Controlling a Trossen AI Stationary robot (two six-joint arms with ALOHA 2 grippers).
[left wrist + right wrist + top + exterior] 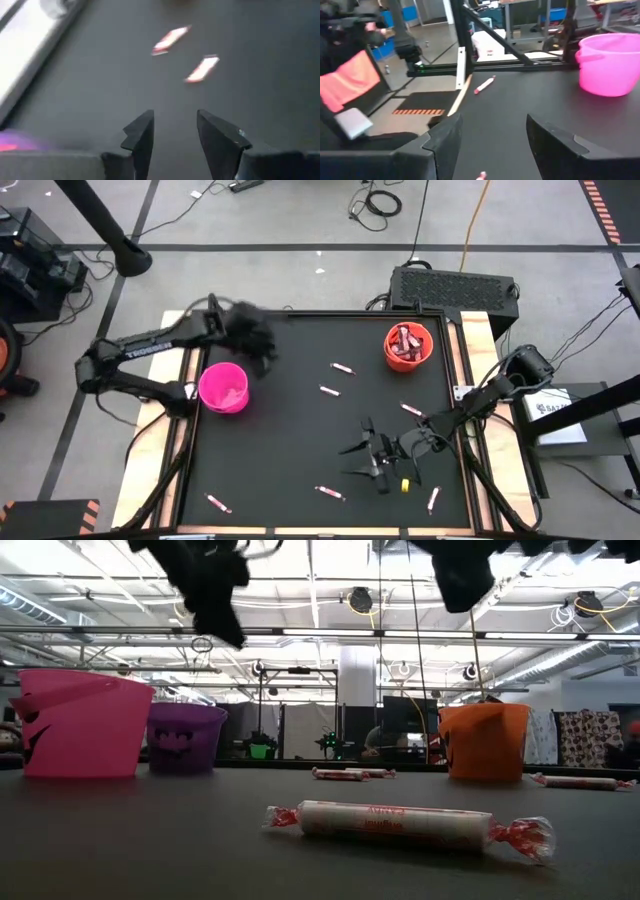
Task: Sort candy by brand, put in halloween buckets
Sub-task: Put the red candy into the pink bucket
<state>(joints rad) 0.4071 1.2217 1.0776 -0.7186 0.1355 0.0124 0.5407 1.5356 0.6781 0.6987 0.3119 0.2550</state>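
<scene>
The left gripper was raised at 1 o'clock of the pink bucket, fingers parted, empty; the right gripper was held open, empty.

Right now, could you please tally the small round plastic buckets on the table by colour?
magenta-pink round plastic bucket: 1
purple round plastic bucket: 1
orange round plastic bucket: 1
Total: 3

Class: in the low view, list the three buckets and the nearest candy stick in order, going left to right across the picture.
Pink bucket → purple bucket → nearest candy stick → orange bucket.
</scene>
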